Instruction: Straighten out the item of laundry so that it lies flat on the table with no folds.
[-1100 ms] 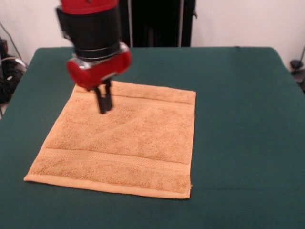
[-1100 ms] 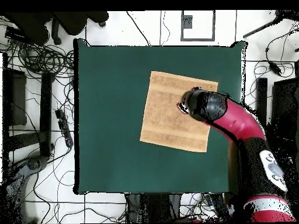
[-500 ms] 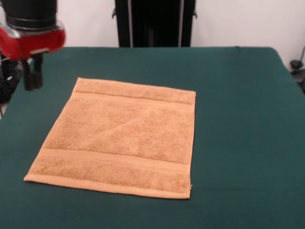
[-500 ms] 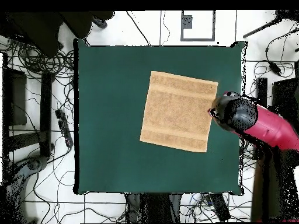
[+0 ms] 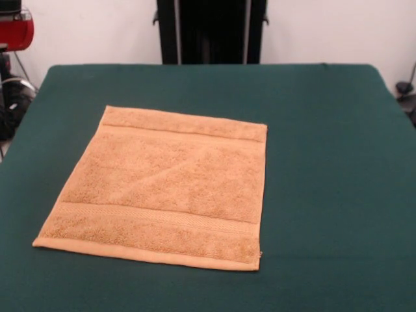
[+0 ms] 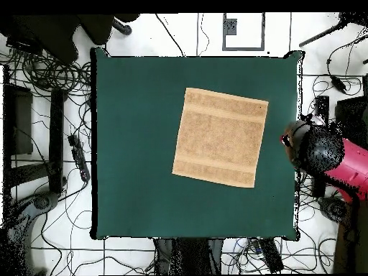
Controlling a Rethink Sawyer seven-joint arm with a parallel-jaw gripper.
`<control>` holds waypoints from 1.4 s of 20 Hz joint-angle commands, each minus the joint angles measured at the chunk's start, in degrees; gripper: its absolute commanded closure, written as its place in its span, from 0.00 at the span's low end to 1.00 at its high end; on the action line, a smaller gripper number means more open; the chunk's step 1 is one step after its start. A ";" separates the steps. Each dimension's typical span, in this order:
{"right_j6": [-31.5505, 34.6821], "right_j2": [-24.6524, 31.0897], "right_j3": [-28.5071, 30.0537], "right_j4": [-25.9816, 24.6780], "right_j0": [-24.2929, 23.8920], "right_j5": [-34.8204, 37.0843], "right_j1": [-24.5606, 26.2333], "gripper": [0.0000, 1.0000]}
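towel (image 5: 164, 188): I see it spread flat on the desk (image 5: 325, 162), border bands near its far and near edges, no folds showing | arm (image 6: 332, 154): I see its red-and-black end off the desk's edge, well apart from the towel | pincer: I cannot tell whether spread or pressed together
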 commanded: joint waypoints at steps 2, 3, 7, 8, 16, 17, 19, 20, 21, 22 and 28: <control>5.02 9.20 2.57 -1.72 0.34 -1.38 2.57 1.00; 4.74 9.46 2.50 -2.02 0.18 -1.86 2.58 1.00; 4.55 9.84 2.27 -2.35 -0.07 -1.70 2.63 1.00; 4.72 9.68 2.26 -2.41 0.05 -1.65 2.57 1.00; 4.64 10.28 2.17 -2.69 -0.58 -1.45 2.86 1.00; 4.55 10.36 2.07 -2.69 -0.64 -1.37 2.93 1.00; 4.57 10.44 1.99 -2.76 -0.71 -1.55 3.04 1.00; 4.57 10.48 1.97 -2.78 -0.74 -1.61 3.07 1.00; 4.53 10.53 1.99 -2.84 -0.80 -1.76 3.06 1.00; 4.54 10.54 1.97 -2.86 -0.80 -1.75 3.05 1.00; 5.31 10.92 2.18 -1.88 -0.89 -0.93 3.43 1.00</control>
